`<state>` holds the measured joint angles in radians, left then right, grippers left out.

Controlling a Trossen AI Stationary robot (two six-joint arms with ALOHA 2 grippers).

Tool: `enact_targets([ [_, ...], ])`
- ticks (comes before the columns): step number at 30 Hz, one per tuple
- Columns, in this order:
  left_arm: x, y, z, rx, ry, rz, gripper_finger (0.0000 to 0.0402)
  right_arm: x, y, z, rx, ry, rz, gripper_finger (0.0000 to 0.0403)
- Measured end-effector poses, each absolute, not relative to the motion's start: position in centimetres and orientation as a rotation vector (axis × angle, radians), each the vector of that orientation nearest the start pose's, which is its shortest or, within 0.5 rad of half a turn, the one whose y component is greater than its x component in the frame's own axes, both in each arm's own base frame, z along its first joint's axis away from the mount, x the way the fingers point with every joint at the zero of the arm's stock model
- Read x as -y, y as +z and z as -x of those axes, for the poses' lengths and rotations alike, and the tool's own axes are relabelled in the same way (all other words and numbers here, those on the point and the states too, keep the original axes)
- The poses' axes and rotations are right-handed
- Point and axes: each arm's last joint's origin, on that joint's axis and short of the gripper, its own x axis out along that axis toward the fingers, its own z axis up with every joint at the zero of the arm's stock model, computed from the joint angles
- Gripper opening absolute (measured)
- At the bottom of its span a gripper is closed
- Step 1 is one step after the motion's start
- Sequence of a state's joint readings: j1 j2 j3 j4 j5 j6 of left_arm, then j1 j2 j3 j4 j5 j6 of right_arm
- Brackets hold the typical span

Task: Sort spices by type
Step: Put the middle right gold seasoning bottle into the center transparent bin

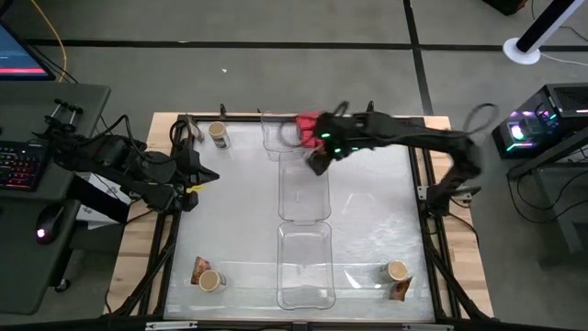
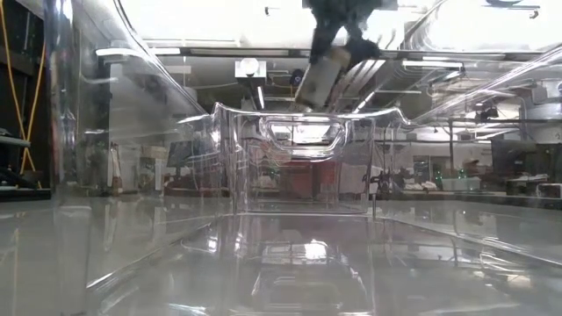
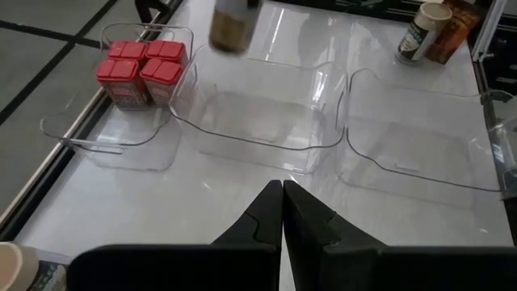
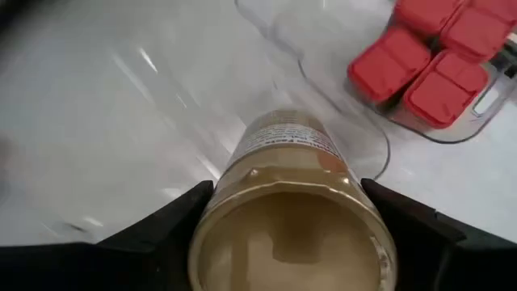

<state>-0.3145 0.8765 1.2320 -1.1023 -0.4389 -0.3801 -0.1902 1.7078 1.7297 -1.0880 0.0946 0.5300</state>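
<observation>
My right gripper (image 1: 318, 156) reaches in from the table's right and is shut on a round jar with a tan top (image 4: 289, 202). It holds the jar in the air over the far end of the middle clear tray (image 1: 304, 188); the jar (image 2: 320, 79) also shows in the low view. Several red boxy containers (image 3: 142, 68) stand in the far tray (image 1: 276, 138). Other jars stand far left (image 1: 218, 134), near left (image 1: 212, 280) and near right (image 1: 397, 270). Brown-orange packets (image 1: 199, 269) (image 1: 401, 291) lie by the near two jars. My left gripper (image 3: 283, 206) is shut at the left edge. My right gripper pinches the jar between its two fingers (image 4: 166, 230), one on each side of the upper wall just below the tan top (image 4: 283, 186). The fingers come from above, slanting down. The jar is lifted clear and hangs tilted, its bottom end lower than its top.
Three clear trays stand in a row down the table's middle; the near tray (image 1: 305, 267) and the middle one hold nothing. A dark frame (image 1: 170, 230) runs along the table's edges. A keyboard (image 1: 20, 168) and mouse sit on a desk to the left.
</observation>
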Motion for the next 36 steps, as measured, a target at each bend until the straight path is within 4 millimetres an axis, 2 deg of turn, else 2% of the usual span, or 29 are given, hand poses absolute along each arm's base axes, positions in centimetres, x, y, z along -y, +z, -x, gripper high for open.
enact_targets([
  [4, 2.8, 38.4, -12.6, -0.658, 0.247, 0.090, 0.0000, 7.4, 32.7, -36.9, -1.199, -0.486, -0.388, 0.0274],
  [10, 2.8, 38.4, -12.6, -0.658, 0.247, 0.091, 0.0000, 8.3, 29.1, -40.6, -1.333, -0.385, -0.240, 0.0274],
  [17, 2.8, 38.4, -12.6, -0.658, 0.247, 0.091, 0.0000, 9.4, 25.2, -41.4, -1.492, -0.321, -0.159, 0.0274],
  [25, 2.8, 38.4, -12.6, -0.658, 0.247, 0.091, 0.0000, 9.8, 24.6, -41.6, -1.520, -0.223, -0.050, 0.0274],
  [31, 2.8, 38.4, -12.6, -0.658, 0.247, 0.092, 0.0000, 9.8, 24.7, -41.6, -1.509, -0.223, -0.049, 0.0332],
  [36, 2.8, 38.4, -12.6, -0.657, 0.249, 0.100, 0.0000, 10.0, 24.7, -41.5, -1.512, -0.219, -0.049, 0.0344],
])
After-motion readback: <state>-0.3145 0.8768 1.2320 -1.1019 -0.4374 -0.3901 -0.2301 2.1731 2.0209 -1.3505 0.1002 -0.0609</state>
